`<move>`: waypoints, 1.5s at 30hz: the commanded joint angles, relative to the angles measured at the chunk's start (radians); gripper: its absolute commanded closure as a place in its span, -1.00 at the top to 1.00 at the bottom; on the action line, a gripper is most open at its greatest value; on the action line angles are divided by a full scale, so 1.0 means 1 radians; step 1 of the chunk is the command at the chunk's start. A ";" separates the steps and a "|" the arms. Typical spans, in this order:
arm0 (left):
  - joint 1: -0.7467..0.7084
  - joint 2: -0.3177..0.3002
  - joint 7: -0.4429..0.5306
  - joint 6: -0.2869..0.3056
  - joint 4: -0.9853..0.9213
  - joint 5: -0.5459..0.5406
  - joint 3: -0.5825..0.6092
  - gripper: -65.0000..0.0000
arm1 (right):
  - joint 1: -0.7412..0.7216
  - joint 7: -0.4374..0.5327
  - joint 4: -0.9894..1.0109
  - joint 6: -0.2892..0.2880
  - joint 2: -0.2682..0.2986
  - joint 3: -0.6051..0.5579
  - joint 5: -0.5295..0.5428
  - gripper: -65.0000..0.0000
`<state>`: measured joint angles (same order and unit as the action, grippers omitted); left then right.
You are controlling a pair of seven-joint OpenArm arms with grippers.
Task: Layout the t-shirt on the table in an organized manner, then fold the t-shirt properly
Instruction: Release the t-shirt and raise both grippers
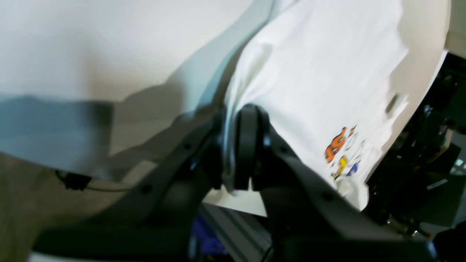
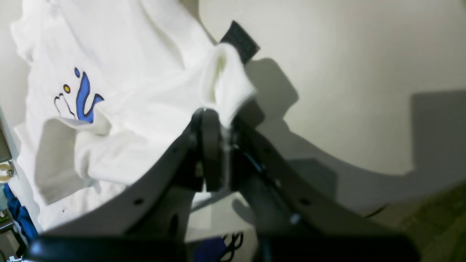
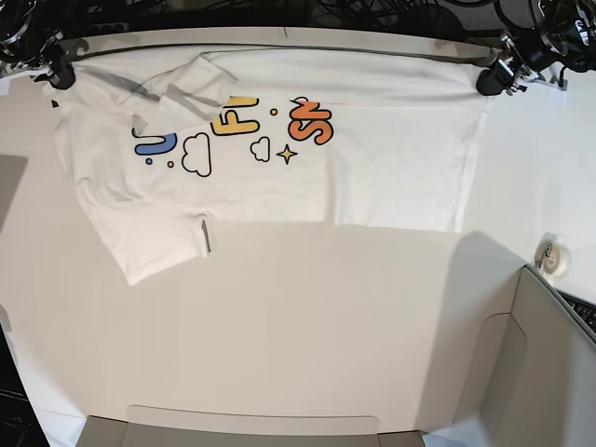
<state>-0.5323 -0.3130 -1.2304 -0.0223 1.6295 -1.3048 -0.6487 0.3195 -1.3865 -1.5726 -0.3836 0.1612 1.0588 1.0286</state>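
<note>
The white t-shirt (image 3: 307, 177) lies flat along the far part of the white table (image 3: 298, 326), its colourful print facing up. It is stretched between my two grippers. My left gripper (image 3: 492, 82) is shut on the shirt's far right corner; the left wrist view shows the cloth (image 1: 313, 72) pinched between its pads (image 1: 247, 145). My right gripper (image 3: 58, 73) is shut on the far left corner; the right wrist view shows the cloth (image 2: 120, 72) bunched at its fingers (image 2: 211, 145), with the black hem tag (image 2: 240, 40) just beyond. One sleeve (image 3: 182, 93) is folded over onto the print.
A grey-beige box panel (image 3: 521, 372) stands at the near right, with another panel (image 3: 251, 424) along the near edge. A tape roll (image 3: 552, 259) lies at the right. Dark blue cloth (image 2: 18, 214) shows below the table edge. Cables run behind the far edge.
</note>
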 commanded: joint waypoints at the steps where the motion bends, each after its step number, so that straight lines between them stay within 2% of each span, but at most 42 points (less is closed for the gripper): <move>1: -0.024 -0.016 0.005 0.003 0.015 -0.009 -0.013 -1.00 | 0.005 0.016 -0.016 -0.005 0.022 0.007 0.022 -1.00; 14: -0.047 0.007 0.005 0.003 0.015 -0.009 -0.006 -0.99 | 0.002 0.016 -0.015 -0.005 0.022 0.004 0.019 -1.00; 17: -0.047 0.007 0.005 0.003 0.015 -0.009 -0.012 -0.82 | 0.002 0.016 -0.016 -0.004 0.022 0.004 0.019 -0.99; 22: -0.053 0.007 0.001 0.003 0.016 -0.014 -0.013 -0.40 | 0.007 0.016 -0.016 -0.004 0.044 0.010 0.026 -0.44; 24: -0.053 0.007 -0.002 0.002 0.016 -0.014 -0.013 -0.30 | 0.005 0.016 -0.018 -0.004 0.045 0.011 0.026 -0.27; 27: -0.053 0.007 -0.004 0.000 0.016 -0.014 -0.013 -0.23 | 0.003 0.016 -0.018 -0.004 0.064 0.013 0.054 -0.14; 31: -0.053 0.007 -0.005 0.000 0.016 -0.015 -0.029 -0.22 | -0.001 0.016 -0.018 -0.004 0.077 0.014 0.101 -0.12; 35: -0.047 0.007 -0.025 0.002 0.016 -0.015 -0.104 -0.22 | -0.003 0.020 -0.018 -0.004 0.107 0.014 0.131 -0.12; 39: -0.045 0.007 -0.058 0.003 0.018 -0.015 -0.205 -0.22 | -0.023 0.020 -0.021 -0.004 0.108 0.045 0.138 -0.12; 45: -0.045 0.007 -0.056 0.003 0.143 -0.015 -0.310 -0.22 | -0.073 0.017 -0.139 -0.004 0.108 0.097 0.132 -0.12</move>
<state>-0.5724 -0.2886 -1.2861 -0.0189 1.7569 -1.3018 -0.9436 0.2497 -1.3808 -1.6905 -0.3851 0.2485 1.1488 1.1362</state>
